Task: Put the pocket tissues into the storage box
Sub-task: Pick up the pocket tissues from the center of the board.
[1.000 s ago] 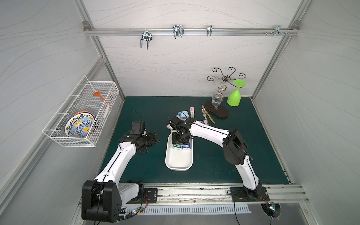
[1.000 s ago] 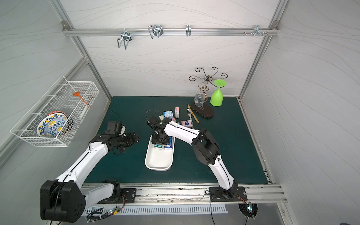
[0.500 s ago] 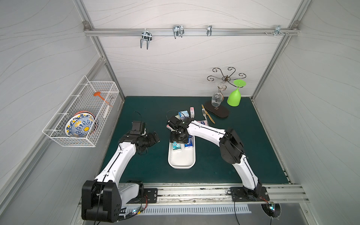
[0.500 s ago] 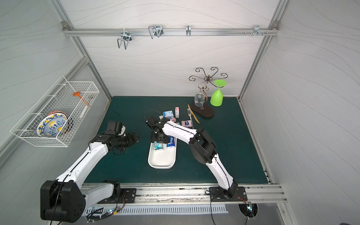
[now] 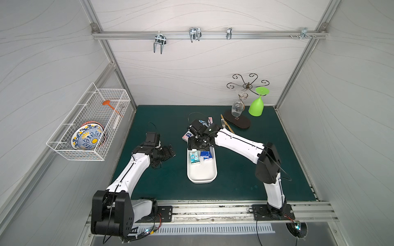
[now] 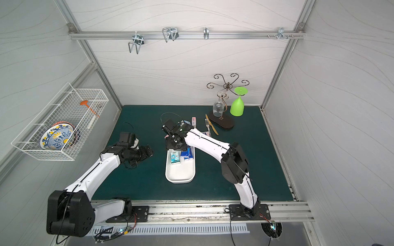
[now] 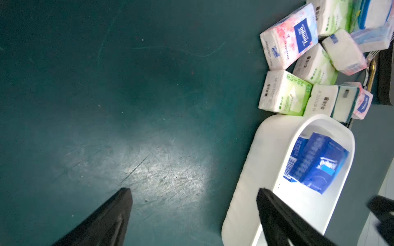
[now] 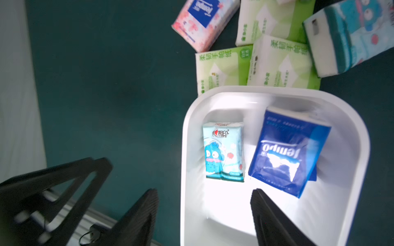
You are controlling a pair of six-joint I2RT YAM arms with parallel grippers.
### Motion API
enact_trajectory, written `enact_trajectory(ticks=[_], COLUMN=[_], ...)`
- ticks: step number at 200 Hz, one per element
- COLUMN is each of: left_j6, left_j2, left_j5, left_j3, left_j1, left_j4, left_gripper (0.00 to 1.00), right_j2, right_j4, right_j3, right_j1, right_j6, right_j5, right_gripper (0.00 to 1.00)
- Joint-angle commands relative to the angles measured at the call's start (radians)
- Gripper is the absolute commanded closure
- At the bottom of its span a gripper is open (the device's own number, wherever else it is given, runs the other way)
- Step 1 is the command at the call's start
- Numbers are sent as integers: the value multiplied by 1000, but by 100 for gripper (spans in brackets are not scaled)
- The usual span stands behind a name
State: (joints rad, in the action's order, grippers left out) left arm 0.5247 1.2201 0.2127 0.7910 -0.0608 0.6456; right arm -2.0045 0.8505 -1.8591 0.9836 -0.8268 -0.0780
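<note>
On the mat (image 7: pixel 106 85), wrist views show green packs (image 8: pixel 279 64) unseen overhead; left fingers (image 7: pixel 102 221), right fingers (image 8: pixel 136 219) released.

**Blue Packs in White, Green and Pink on Dark Green**

The shallow white plastic storage box (image 8: pixel 351 132) is plain. In it, the dark blue soft tissue pack (image 8: pixel 285 153) carries white lettering, and the light blue soft tissue pack (image 8: pixel 223 151) shows a blue cartoon figure. On the dark green table mat (image 8: pixel 106 85), the light green tissue packs (image 8: pixel 217 68) have green script, and the pink blossom-patterned tissue pack (image 8: pixel 202 21) has a dark blue label.
</note>
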Motion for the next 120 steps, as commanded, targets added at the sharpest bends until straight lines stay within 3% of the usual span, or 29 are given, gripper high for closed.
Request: enact_trajectory(ticks=[1,66,120], left_j6=[-23,-108,-189], left_j2=[39,256,498], left_j5=[-18,-52,-62], left_j3=[68,284,498], left_j1=[-4,-32,-82], left_j4=[-23,-47,-34], left_gripper=[4,5,10], right_j2=[78,150,297], right_j4=[-44,-78,-98], right_j3=[77,181,401], right_j1=[-24,-77,-156], right_j6=[26,86,146], right_j5=[33,119,139], right_gripper=[25,23,23])
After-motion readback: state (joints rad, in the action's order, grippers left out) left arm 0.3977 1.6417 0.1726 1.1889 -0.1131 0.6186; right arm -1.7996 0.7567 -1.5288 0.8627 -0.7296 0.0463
